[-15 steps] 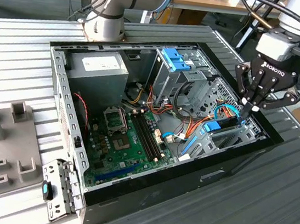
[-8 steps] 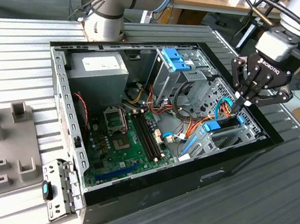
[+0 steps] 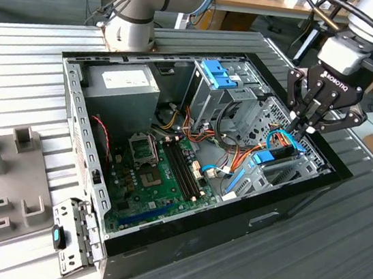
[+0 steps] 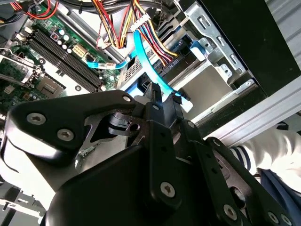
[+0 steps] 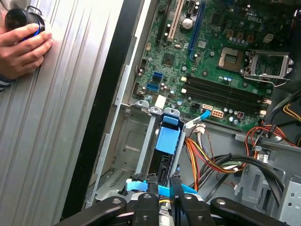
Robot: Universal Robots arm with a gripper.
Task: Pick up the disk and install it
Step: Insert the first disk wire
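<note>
Ribbed metal table [image 3: 39, 58], open computer case [image 3: 159, 242], disk [image 3: 277, 158] standing in bay, end effector [image 3: 310, 128] above

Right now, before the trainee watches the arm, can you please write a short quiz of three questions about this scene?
1. True or false: the disk stands in the drive cage inside the computer case.
2. The claw is nearest to: A) the power supply, B) the disk, C) the processor socket.
3. Fill in: the plastic frame on the disk is ____ in colour.

Key: 1 true; 2 B; 3 blue.
</note>
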